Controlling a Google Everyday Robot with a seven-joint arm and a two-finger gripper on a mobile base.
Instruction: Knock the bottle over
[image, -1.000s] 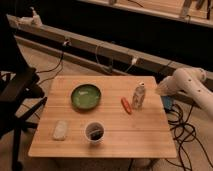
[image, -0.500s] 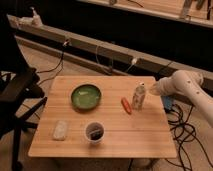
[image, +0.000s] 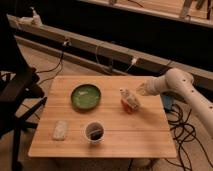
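The small pale bottle (image: 129, 97) with a mottled label is on the right part of the wooden table (image: 115, 142). It is tipped over to the left, its cap end pointing toward the green bowl. It lies over the orange carrot-like piece (image: 125, 106). My gripper (image: 142, 90), on the end of the white arm (image: 176, 84), reaches in from the right and is above and behind the bottle's right end, with a clear gap between them.
A green bowl (image: 86, 96) sits left of the bottle. A white cup with dark contents (image: 94, 132) and a pale sponge-like block (image: 60, 129) are near the front. A black chair (image: 17, 92) stands left. Cables (image: 182, 132) lie on the floor at right. A white pump bottle (image: 34, 16) is far back left.
My arm has pushed left over the table's right edge into the bottle. The bottle, upright before, now leans over to the left onto the orange piece.
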